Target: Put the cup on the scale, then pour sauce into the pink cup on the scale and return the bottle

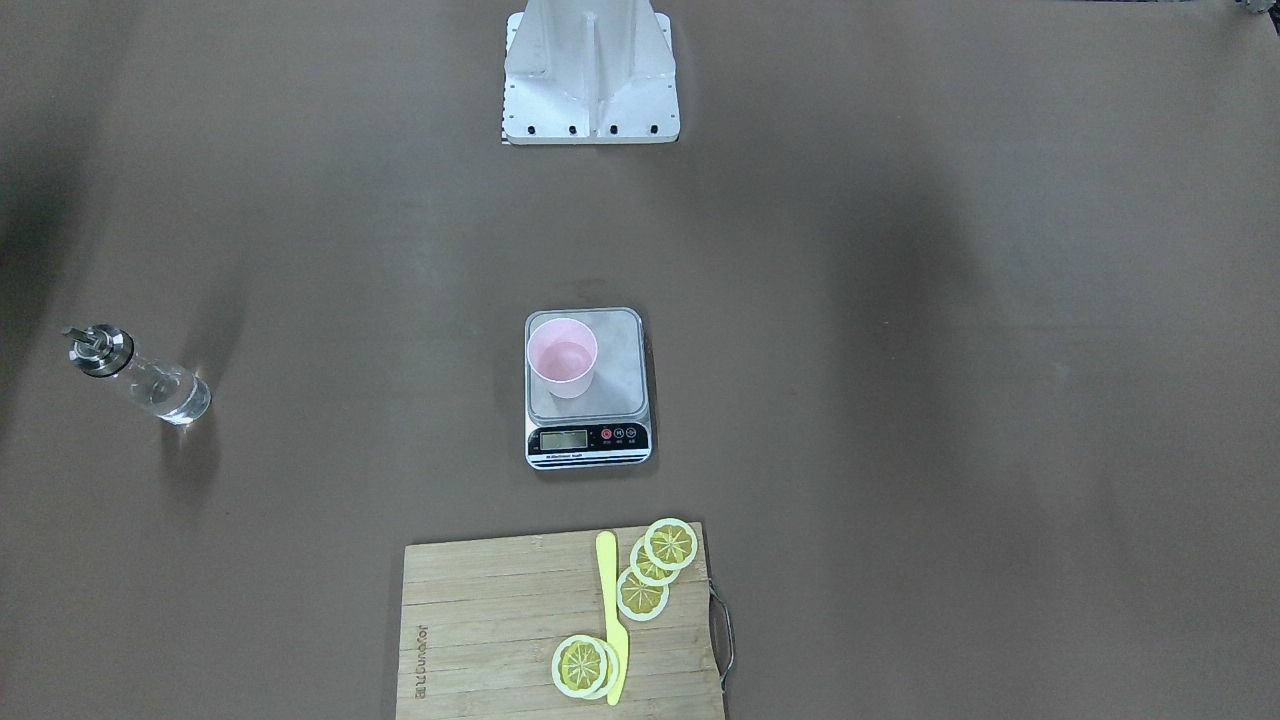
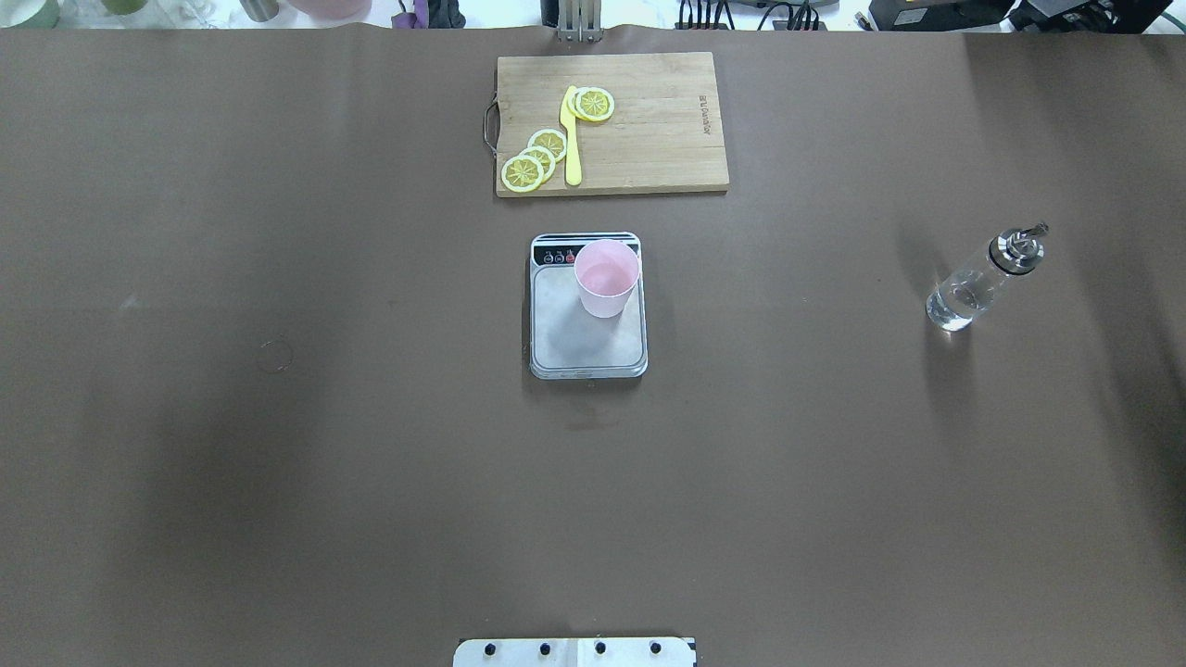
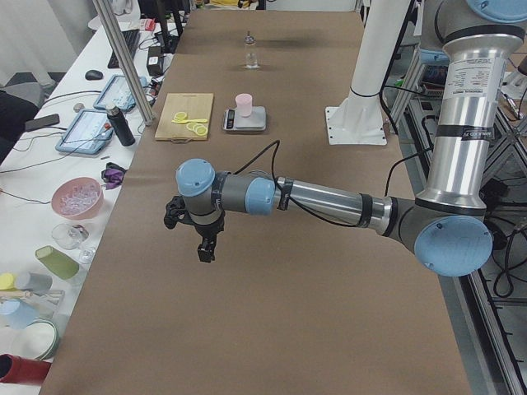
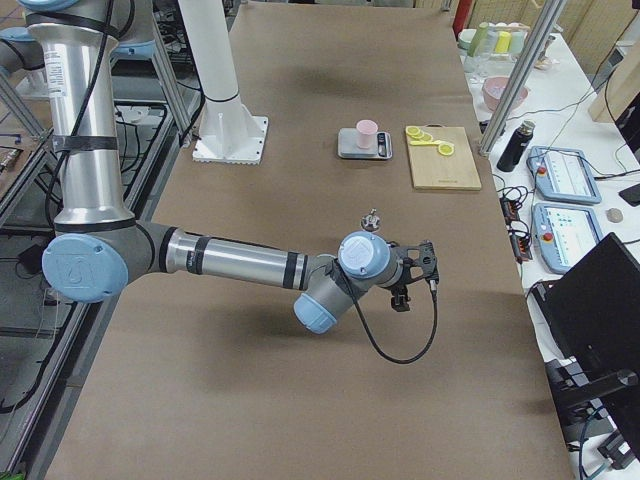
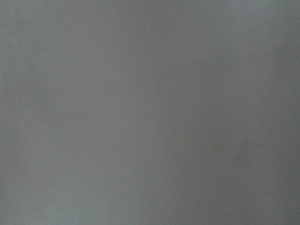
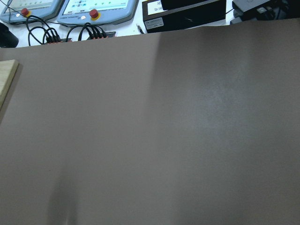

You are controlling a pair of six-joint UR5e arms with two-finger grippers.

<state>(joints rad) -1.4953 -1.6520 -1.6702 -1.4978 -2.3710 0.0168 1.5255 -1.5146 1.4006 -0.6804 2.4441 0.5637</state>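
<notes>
The pink cup (image 1: 563, 357) stands upright on the scale (image 1: 618, 365), at the platform's corner beside the black display strip; it also shows in the overhead view (image 2: 607, 278) on the scale (image 2: 574, 338). Some clear liquid seems to lie in the cup. The bottle (image 1: 150, 381) stands alone on the table on my right side (image 2: 973, 285), clear sauce in its lower part. My left gripper (image 3: 200, 244) and right gripper (image 4: 415, 275) show only in the side views, above bare table far from the scale; they are both open. Only the bottle's spout (image 4: 373, 217) shows behind the right wrist.
A bamboo cutting board (image 1: 480, 620) with lemon slices (image 1: 642, 593) and a yellow knife (image 1: 610, 610) lies beyond the scale, at the operators' edge. The robot's base plate (image 1: 590, 90) is on my side. Tablets and cables (image 6: 93, 9) lie past the table's edge.
</notes>
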